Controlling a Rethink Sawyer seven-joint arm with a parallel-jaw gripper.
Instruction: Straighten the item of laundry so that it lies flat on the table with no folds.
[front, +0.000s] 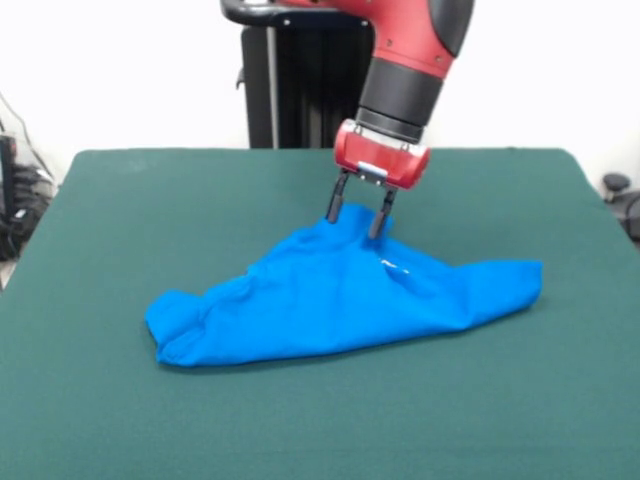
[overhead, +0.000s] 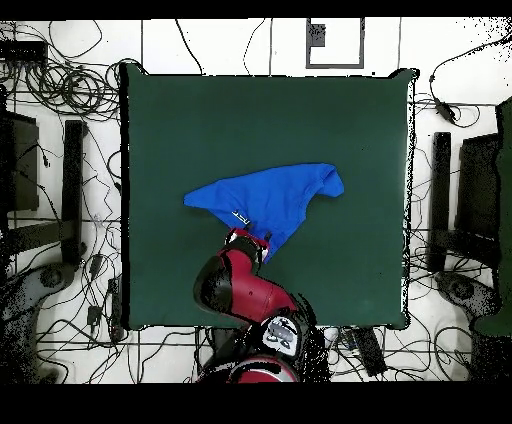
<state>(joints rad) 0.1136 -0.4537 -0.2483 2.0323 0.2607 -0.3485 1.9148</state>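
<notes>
The bright blue T-shirt (front: 330, 300) lies crumpled in a long heap across the middle of the dark green table (front: 150, 200), rising to a peak at its far side. A small white mark of the print shows near that peak. My gripper (front: 358, 218) points down at the peak. Its two dark fingers (front: 336, 205) stand apart, tips touching or just into the cloth's top fold. In the overhead view the shirt (overhead: 270, 195) spreads as a folded triangle, and the gripper (overhead: 248, 240) is at its edge nearest the robot base. No cloth is clearly pinched.
The black pedestal (front: 290, 80) stands behind the table's far edge. Bare green cloth (overhead: 200, 110) surrounds the shirt on all sides. Cables (overhead: 70, 90) and dark equipment (overhead: 470, 190) lie on the floor round the table.
</notes>
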